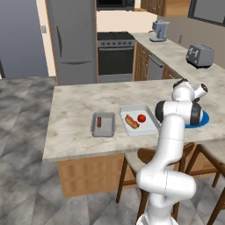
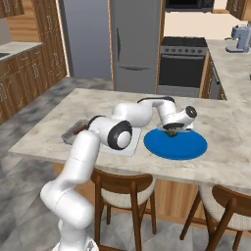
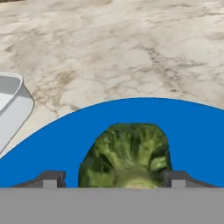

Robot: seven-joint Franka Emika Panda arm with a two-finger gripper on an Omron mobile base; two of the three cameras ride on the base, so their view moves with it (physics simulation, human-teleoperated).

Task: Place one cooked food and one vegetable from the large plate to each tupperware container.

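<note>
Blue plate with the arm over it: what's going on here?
The gripper is down on the blue plate, its fingers either side of the broccoli piece, apparently closing to pick it up. The grey container holds a sausage; the whitish container has the hot dog and tomato.

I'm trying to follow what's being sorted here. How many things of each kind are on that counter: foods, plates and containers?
Cooked foods: 2, the sausage and hot dog.
Vegetables: 2, the tomato and broccoli.
Plates: 1, the blue plate.
Containers: 2, the grey tray and white tray.
Total: 7.
</note>
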